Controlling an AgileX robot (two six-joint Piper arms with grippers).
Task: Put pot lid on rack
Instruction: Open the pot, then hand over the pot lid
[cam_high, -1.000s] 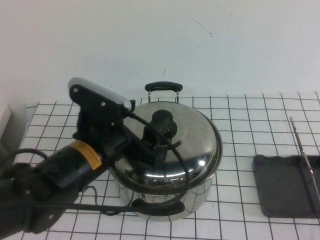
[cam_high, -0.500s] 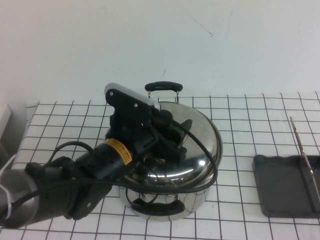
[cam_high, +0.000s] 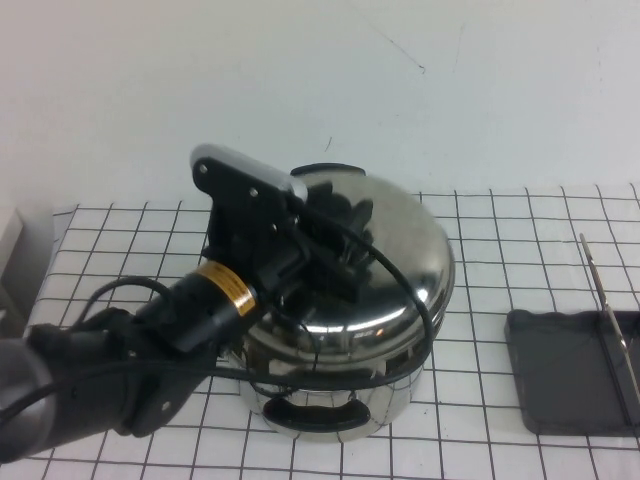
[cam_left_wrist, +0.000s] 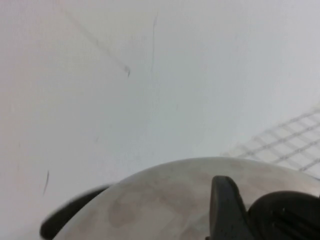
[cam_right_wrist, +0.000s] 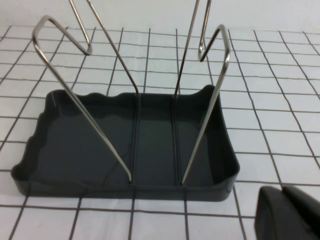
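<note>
Steel pot lid (cam_high: 385, 265) lifted at a tilt off the pot (cam_high: 340, 395), not yet on the rack (cam_high: 570, 370).
The left gripper (cam_high: 335, 240) is closed on the lid's black knob (cam_left_wrist: 280, 215), holding it just above the pot. Carrying it across to the wire rack (cam_right_wrist: 135, 145), well apart on the right, remains. The right gripper (cam_right_wrist: 290, 212) waits beside the rack; it is shut and empty.

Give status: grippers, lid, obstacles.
Left gripper at pot lid knob, lid tilted above pot. Right gripper beside rack. Nothing between pot and rack.
</note>
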